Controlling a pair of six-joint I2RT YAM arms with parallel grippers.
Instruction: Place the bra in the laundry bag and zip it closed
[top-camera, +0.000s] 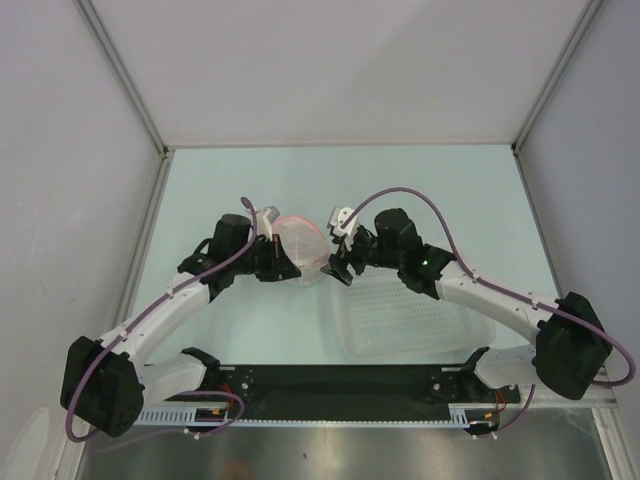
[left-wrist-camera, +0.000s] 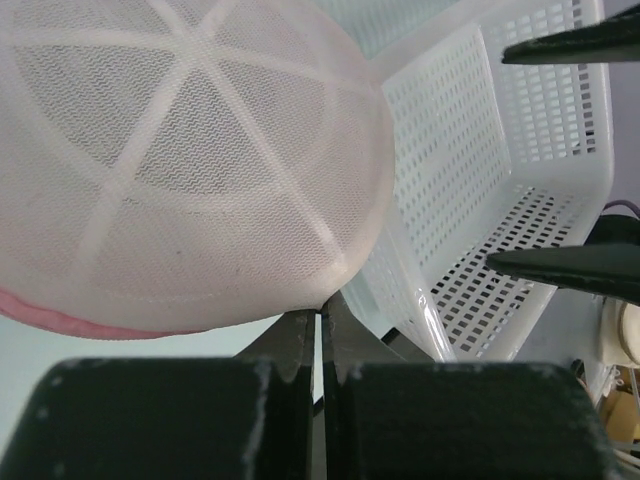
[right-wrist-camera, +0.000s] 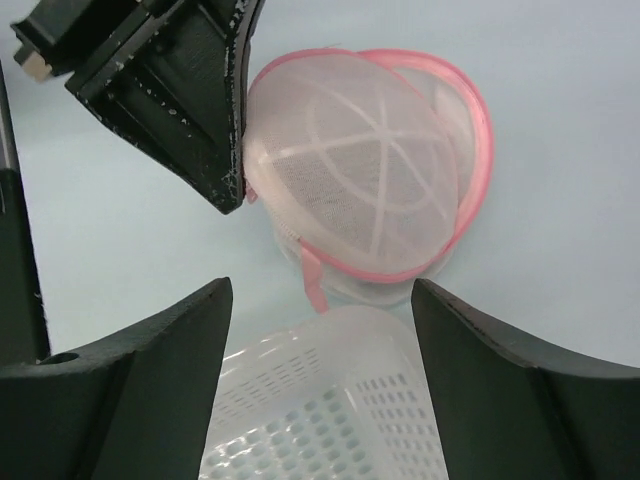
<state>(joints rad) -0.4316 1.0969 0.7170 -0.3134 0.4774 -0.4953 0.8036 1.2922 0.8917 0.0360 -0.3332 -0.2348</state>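
The left claw (left-wrist-camera: 320, 318) is seen pressed shut on the edge of the laundry bag (right-wrist-camera: 360, 170), whose domed mesh half is held up directly ahead of its tips, joined to the pink-rimmed half. The right claw (right-wrist-camera: 320, 290) is held wide with nothing between its fingers, the bag just ahead of it. A white perforated basket (right-wrist-camera: 330, 400) is seen directly beneath the right claw's tips.
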